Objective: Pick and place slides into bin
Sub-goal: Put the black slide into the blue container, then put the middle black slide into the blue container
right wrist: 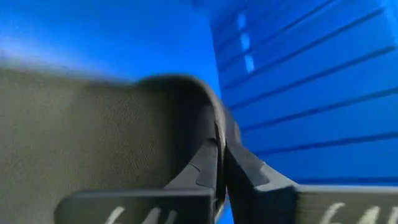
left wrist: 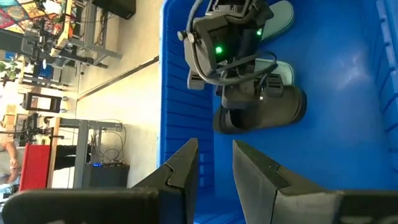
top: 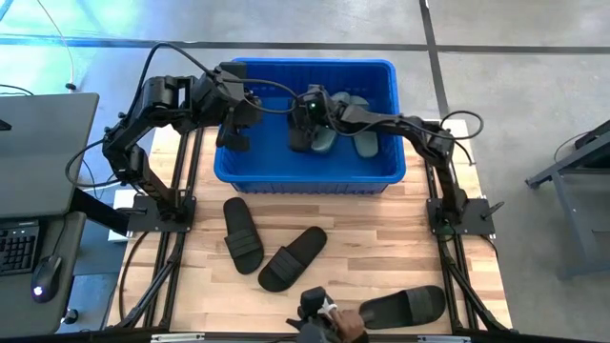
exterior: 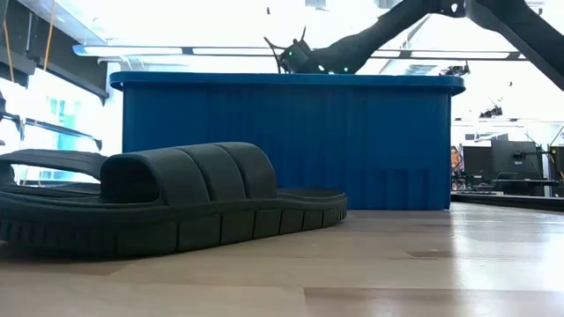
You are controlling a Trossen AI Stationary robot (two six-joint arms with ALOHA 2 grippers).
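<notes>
While the left claw (top: 235,133) hangs over the bin's (top: 381,71) left wall, released and empty, the right claw (top: 303,133) is inside the bin, clenched on the strap of a black slide (left wrist: 264,112). Two green slides (top: 353,124) lie beside it. Three black slides (top: 291,257) wait on the bench (top: 381,248). They look light, rubbery and bendy; I judge the wide strap the surest hold.
</notes>
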